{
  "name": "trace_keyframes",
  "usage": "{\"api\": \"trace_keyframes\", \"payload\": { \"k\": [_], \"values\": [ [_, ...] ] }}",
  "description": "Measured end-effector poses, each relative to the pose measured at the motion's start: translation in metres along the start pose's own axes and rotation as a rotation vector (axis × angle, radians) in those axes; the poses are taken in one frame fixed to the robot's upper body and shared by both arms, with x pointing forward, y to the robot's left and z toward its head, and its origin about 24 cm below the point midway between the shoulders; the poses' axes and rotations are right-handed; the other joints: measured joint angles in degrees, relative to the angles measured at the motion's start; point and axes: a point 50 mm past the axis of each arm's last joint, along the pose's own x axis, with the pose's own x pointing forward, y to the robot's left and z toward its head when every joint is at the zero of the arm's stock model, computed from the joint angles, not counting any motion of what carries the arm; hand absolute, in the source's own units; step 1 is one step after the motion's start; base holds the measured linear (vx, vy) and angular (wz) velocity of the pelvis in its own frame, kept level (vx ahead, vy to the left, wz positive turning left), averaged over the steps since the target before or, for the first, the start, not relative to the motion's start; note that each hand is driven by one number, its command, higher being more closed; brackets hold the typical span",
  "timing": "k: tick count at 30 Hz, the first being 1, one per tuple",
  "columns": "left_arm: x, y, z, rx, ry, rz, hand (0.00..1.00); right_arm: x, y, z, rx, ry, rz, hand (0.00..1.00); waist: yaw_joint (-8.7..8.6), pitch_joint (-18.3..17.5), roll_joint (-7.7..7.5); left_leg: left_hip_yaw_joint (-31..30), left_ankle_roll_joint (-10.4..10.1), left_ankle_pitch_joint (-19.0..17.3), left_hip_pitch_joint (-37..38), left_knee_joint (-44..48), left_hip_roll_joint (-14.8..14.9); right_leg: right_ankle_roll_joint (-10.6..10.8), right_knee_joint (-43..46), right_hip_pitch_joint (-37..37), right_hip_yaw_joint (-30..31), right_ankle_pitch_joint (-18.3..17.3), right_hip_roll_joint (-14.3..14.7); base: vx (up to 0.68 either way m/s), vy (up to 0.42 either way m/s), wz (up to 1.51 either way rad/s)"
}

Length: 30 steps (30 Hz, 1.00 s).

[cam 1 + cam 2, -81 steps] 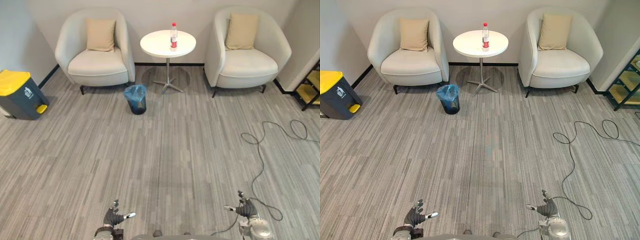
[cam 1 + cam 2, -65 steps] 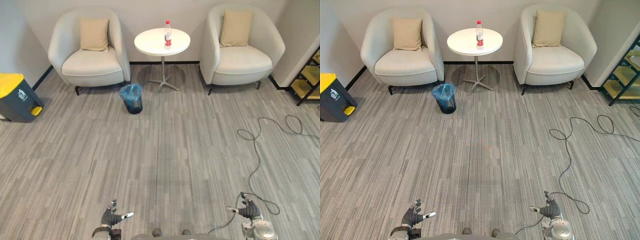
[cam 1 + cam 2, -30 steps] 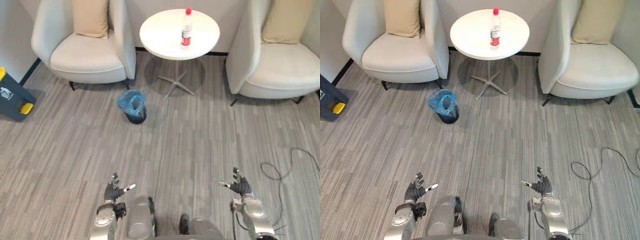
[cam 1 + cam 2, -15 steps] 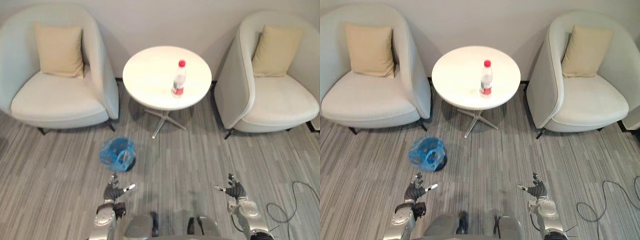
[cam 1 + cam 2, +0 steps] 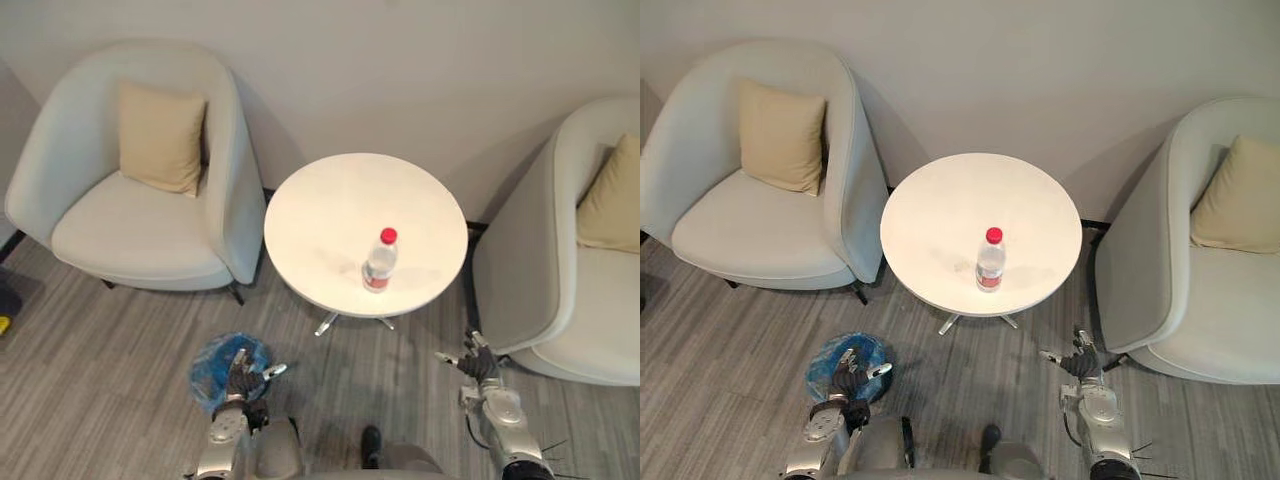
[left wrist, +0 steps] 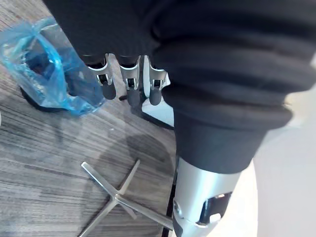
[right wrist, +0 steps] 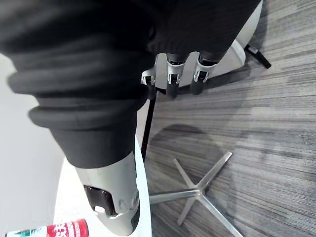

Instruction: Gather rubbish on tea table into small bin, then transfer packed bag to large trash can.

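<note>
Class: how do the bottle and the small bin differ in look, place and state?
The bottle is clear with a red cap; the small bin is lined with a blue bag. The bottle stands on the round table; the small bin on the floor. The bottle is capped, the small bin open-topped. Both stand upright.

Open tabletop (image 5: 330, 215) around bottle (image 5: 379, 262); armchairs (image 5: 140, 230) either side.

The robot has walked in from mid-room and now stands right at the round table (image 5: 330, 210), with the bottle (image 5: 379, 262) close before it. Its left hand (image 5: 241, 377) has come up just by the blue-bagged small bin (image 5: 208, 358). Its right hand (image 5: 478, 366) is now by the right armchair (image 5: 560, 290).
</note>
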Motion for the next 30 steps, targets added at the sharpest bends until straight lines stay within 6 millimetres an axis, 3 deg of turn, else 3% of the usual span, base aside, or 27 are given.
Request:
{"api": "trace_keyframes", "payload": {
  "k": [2, 4, 8, 15, 18, 24, 26, 27, 30],
  "values": [
    [-0.002, 0.009, -0.003, 0.020, 0.006, 0.015, 0.00, -0.002, 0.001, -0.003, -0.002, 0.006, 0.004, 0.00, 0.03, -0.21, -2.01, 0.44, 0.39, 0.39, 2.20, -3.30, -2.77, 1.41, 0.34, -0.15, 0.97, -1.08, -2.48, 0.14, 0.125, 0.05],
    [-0.006, 0.016, -0.010, 0.041, 0.027, 0.030, 0.00, -0.001, 0.002, 0.006, -0.008, -0.031, -0.001, 0.00, 0.13, -0.54, -2.83, 1.77, 0.65, 0.54, 3.74, -5.26, -4.36, 2.23, 0.45, -0.21, 2.13, -1.59, -4.01, 0.10, 0.111, -0.14],
    [-0.014, 0.030, -0.022, 0.101, 0.064, 0.047, 0.00, -0.001, 0.004, 0.043, -0.029, -0.208, -0.011, 0.00, -0.08, -0.65, -2.90, 2.57, 0.95, 0.69, 5.55, -7.79, -6.14, 2.61, 0.06, -0.43, 3.72, -1.81, -5.17, 0.04, 0.050, -0.17],
    [-0.022, 0.029, -0.039, 0.150, 0.124, 0.011, 0.00, -0.001, 0.016, 0.061, -0.117, -0.309, 0.017, 0.00, 0.00, -1.50, -2.96, 2.26, 1.55, 1.14, 5.52, -9.94, -6.80, 2.66, -0.91, -1.22, 3.99, -1.76, -5.21, 0.03, -0.009, -0.03],
    [-0.024, 0.030, -0.041, 0.155, 0.131, 0.009, 0.00, 0.001, 0.026, 0.068, -0.131, -0.334, 0.050, 0.00, 0.08, -1.50, -2.94, 1.61, 1.56, 1.14, 4.85, -10.25, -7.06, 2.69, -1.48, -1.49, 3.65, -1.70, -5.26, 0.04, -0.004, 0.06],
    [-0.027, 0.033, -0.048, 0.171, 0.161, 0.009, 0.00, 0.011, 0.055, 0.103, -0.170, -0.440, 0.118, 0.00, 0.42, -1.50, -2.39, -0.22, 1.86, 1.50, 2.80, -10.37, -7.45, 2.64, -2.37, -2.11, 2.01, -1.34, -5.24, 0.03, -0.012, 0.12],
    [-0.027, 0.031, -0.050, 0.176, 0.164, -0.003, 0.00, 0.018, 0.064, 0.113, -0.187, -0.451, 0.138, 0.00, 1.72, -1.20, -1.86, -0.70, 1.99, 1.75, 2.26, -10.43, -7.56, 2.63, -2.35, -2.18, 1.75, -1.32, -5.24, 0.01, -0.007, 0.18],
    [-0.027, 0.030, -0.049, 0.177, 0.156, -0.008, 0.00, 0.023, 0.069, 0.121, -0.193, -0.460, 0.142, 1.00, 1.79, -0.85, -1.33, -1.62, 2.16, 2.28, 1.80, -10.66, -7.86, 2.62, -2.34, -2.20, 0.91, -1.27, -5.39, -0.01, -0.003, 0.29],
    [-0.028, 0.029, -0.051, 0.178, 0.159, -0.010, 0.00, 0.030, 0.080, 0.140, -0.212, -0.490, 0.151, 1.00, 2.06, 0.18, -0.12, -2.25, 2.27, 3.52, 1.41, -11.83, -8.08, 2.39, -2.38, -2.68, 0.35, -0.42, -5.42, -0.05, 0.013, 0.17]
  ]
}}
